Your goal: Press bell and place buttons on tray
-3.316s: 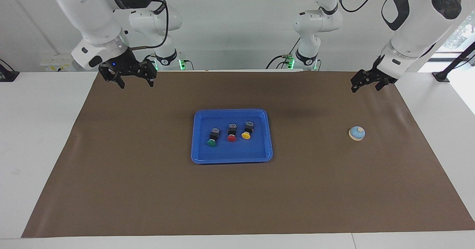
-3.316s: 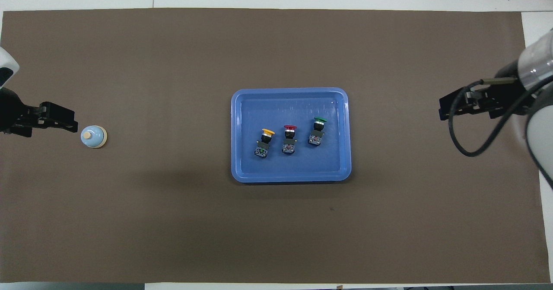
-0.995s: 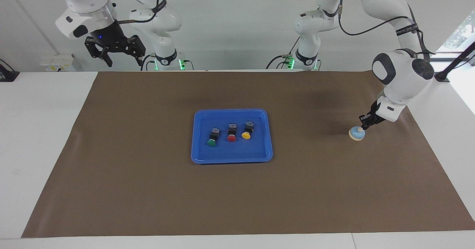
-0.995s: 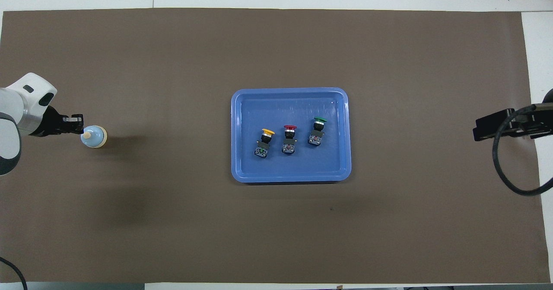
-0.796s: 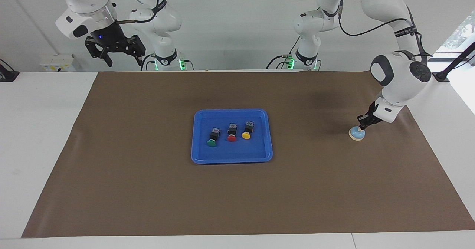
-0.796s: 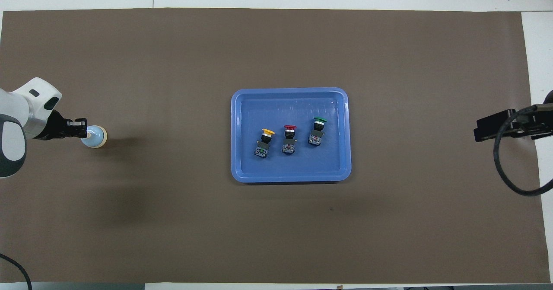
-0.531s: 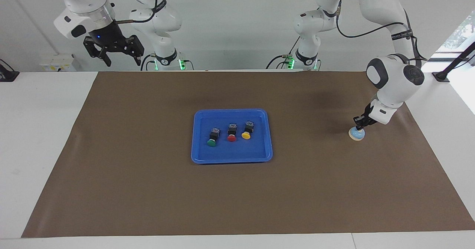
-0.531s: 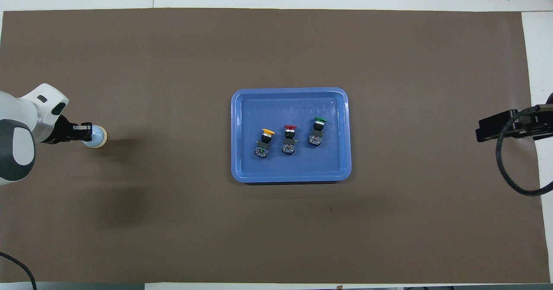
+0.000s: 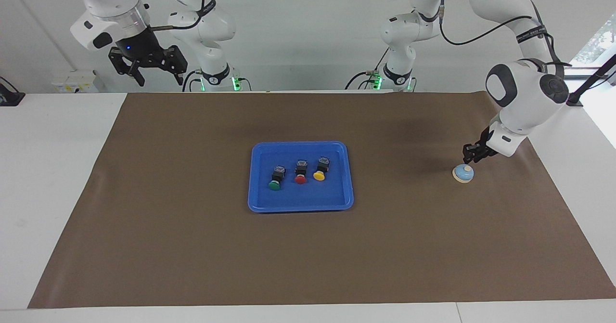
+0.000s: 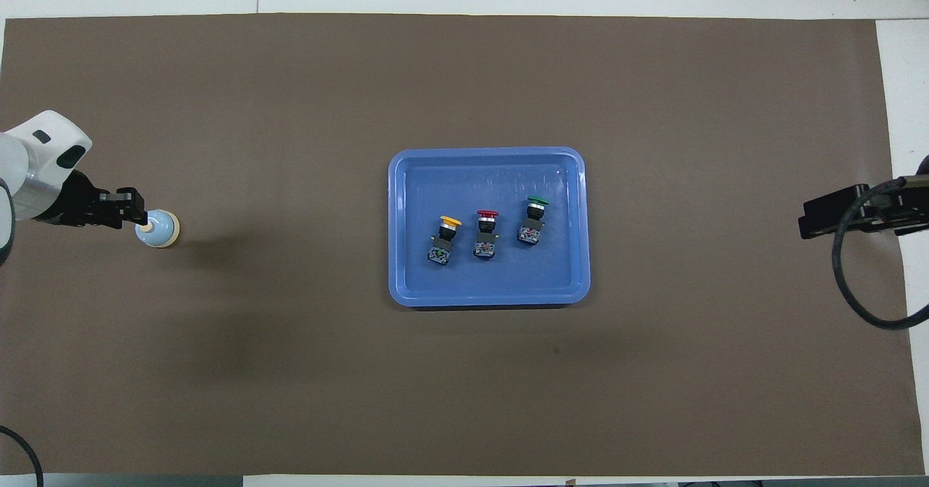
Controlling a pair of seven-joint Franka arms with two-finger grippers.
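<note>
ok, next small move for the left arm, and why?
Probably lift the left gripper clear: it hangs just over the bell, seemingly off its knob, and all three buttons already lie on the tray. The right gripper waits, jaws open.

high facing and overhead views share table.

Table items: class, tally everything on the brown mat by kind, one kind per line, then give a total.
Buttons: 3 (green, red, yellow)
Tray: 1
Bell: 1
Total: 5
</note>
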